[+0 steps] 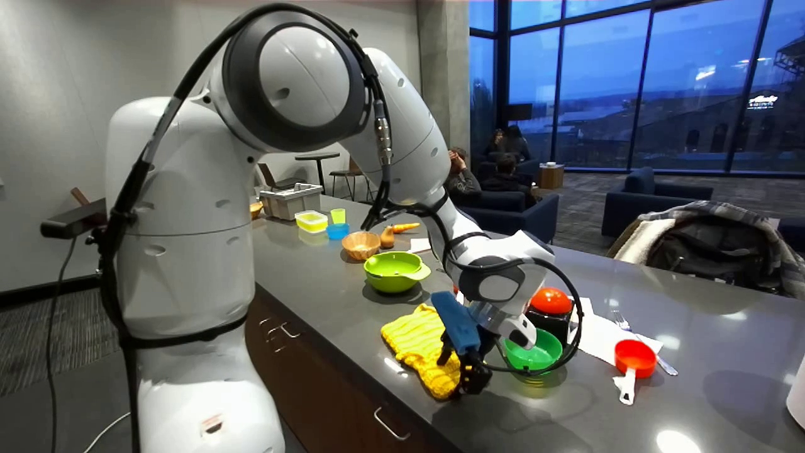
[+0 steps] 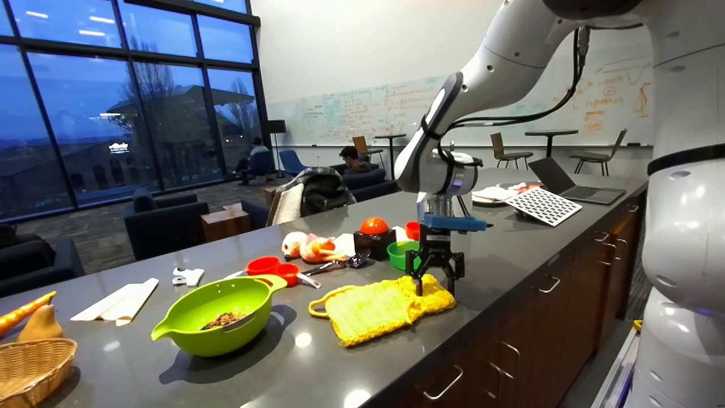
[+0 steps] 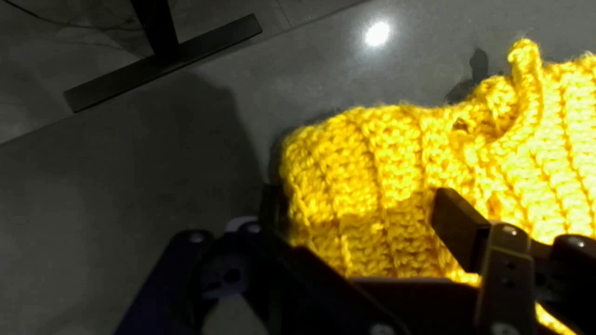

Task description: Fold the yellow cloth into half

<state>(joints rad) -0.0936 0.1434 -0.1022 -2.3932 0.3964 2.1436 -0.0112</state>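
The yellow cloth lies on the grey counter in both exterior views (image 1: 412, 333) (image 2: 368, 310). Its main part is flat, with a loop at one corner. The end by the gripper is raised and bunched, with a crease between it and the flat part. In the wrist view the ribbed cloth (image 3: 372, 149) fills the middle and right. My gripper (image 2: 435, 288) points down over the bunched end. Its fingers (image 3: 358, 204) are apart, one past the cloth's outer edge and one on the cloth near the crease, with cloth between them. The cloth's underside is hidden.
A yellow-green bowl (image 2: 221, 317) stands beyond the cloth's loop end. A green bowl (image 1: 534, 353) and a black box with an orange dome (image 2: 374, 238) are close behind the gripper. Red measuring cups (image 2: 272, 269) lie farther back. The counter's front edge runs close to the cloth.
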